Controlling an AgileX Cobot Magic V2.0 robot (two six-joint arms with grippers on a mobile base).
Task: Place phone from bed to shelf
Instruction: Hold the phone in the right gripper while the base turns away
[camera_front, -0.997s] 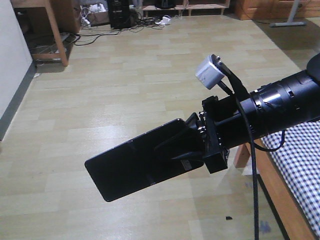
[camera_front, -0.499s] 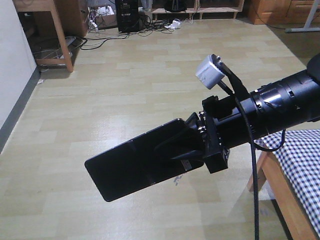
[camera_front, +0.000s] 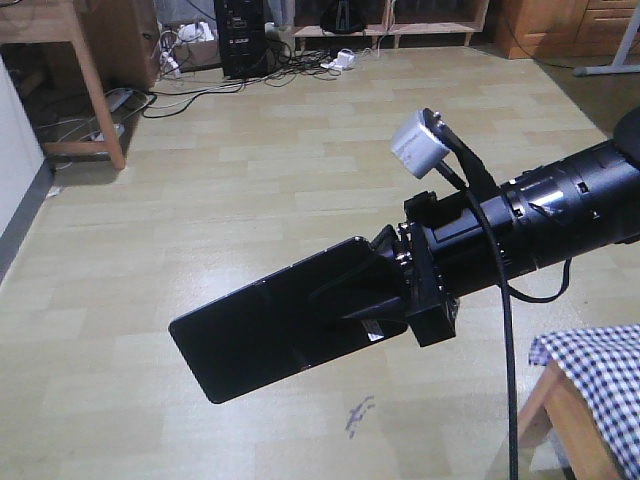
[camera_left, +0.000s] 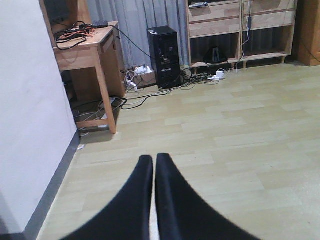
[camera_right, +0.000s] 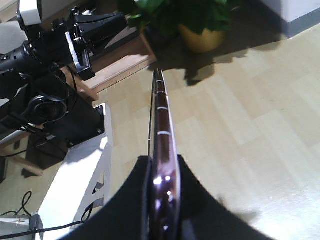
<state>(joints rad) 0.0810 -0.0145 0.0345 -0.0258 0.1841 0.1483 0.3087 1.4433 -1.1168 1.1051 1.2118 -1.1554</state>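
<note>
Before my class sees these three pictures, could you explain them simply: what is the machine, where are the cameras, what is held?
It is a two-armed robot on a mobile base. The front view looks out from its body: the right gripper is shut on a black phone above the wooden floor, with a corner of the checked bed at lower right. The right wrist camera sees that phone edge-on, clamped. The left wrist camera shows the left gripper, shut and empty, pointing towards the shelf across the room.
</note>
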